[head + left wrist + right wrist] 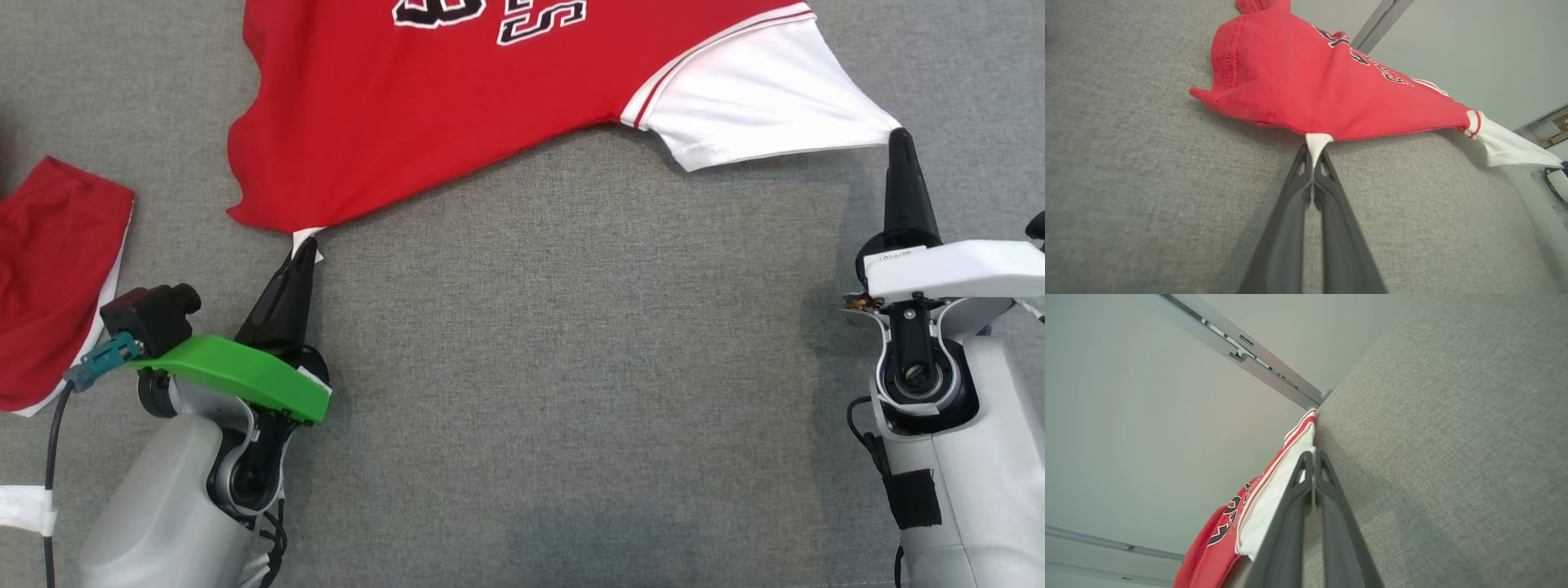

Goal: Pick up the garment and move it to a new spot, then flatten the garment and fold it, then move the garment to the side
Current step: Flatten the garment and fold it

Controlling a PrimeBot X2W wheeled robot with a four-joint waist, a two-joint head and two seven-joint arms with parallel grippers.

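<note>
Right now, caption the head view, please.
Left gripper pinches the red jersey at its hem, right gripper at the white sleeve.

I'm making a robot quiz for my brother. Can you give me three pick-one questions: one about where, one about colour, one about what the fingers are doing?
1. Where do the right fingers hold the shirt?
A) the sleeve tip B) the collar C) the letters
2. What colour is the table?
A) blue B) grey C) yellow
3. The left fingers are:
A) wide open B) holding a cup C) shut on the shirt's edge
Answers: 1 A, the white sleeve is pulled to a point at them; 2 B, grey cloth lies under everything; 3 C, a white bit of its edge is pinched between them.
</note>
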